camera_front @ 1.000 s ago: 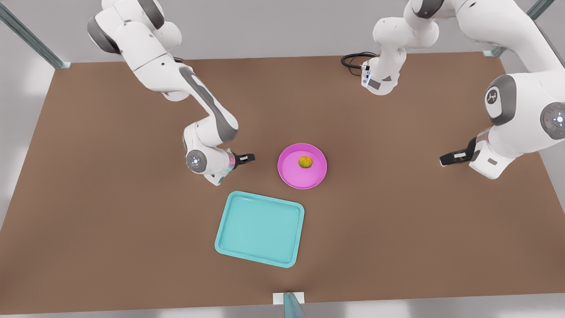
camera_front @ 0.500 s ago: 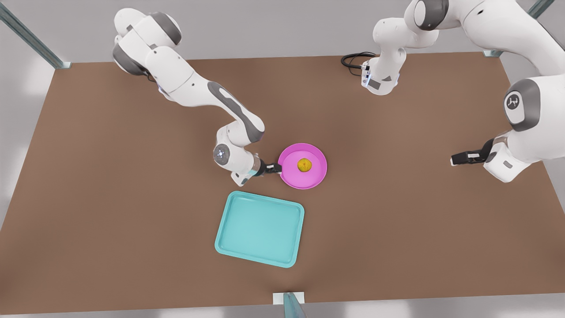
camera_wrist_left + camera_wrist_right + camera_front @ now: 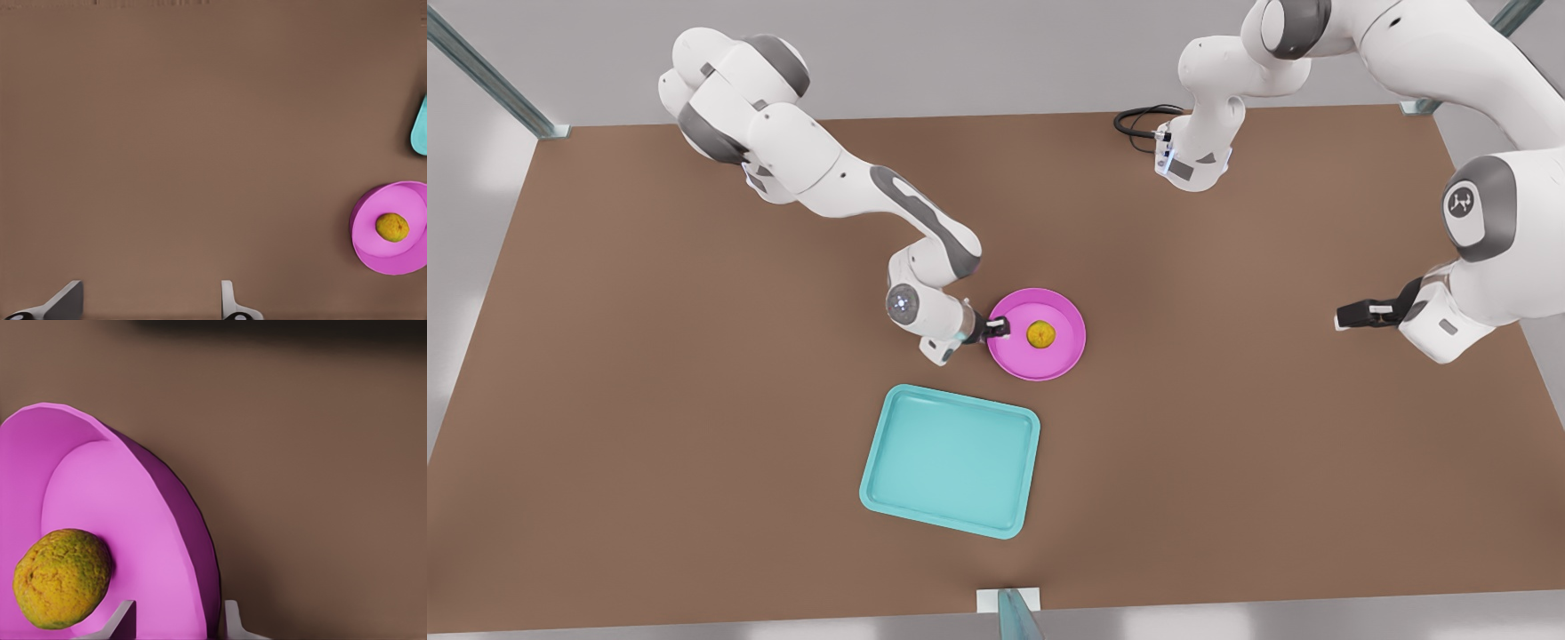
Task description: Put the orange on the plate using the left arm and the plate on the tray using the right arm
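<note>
Orange, a small bumpy yellow-orange ball with greenish patches (image 3: 1041, 333), already sits near the middle of the round bright pink shallow plate (image 3: 1049, 360), so the remaining job looks like moving that plate onto the turquoise rectangular tray with rounded corners (image 3: 907, 418), which lies just beside it, not touching, on the brown table (image 3: 649, 400). Right gripper (image 3: 998, 329) is at the plate's rim on the front view's left; in its wrist view the fingers (image 3: 120, 620) straddle the rim, one inside, one outside, spread with gaps visible, not yet clamped. Left gripper (image 3: 1356, 315) waits well apart on the front view's right, fingers (image 3: 63, 303) spread, nothing held. Plate looks rigid, thin-walled and probably slick: pinch the rim squarely. Orange is loose and round, likely to roll if the plate tilts, so keep it level.
</note>
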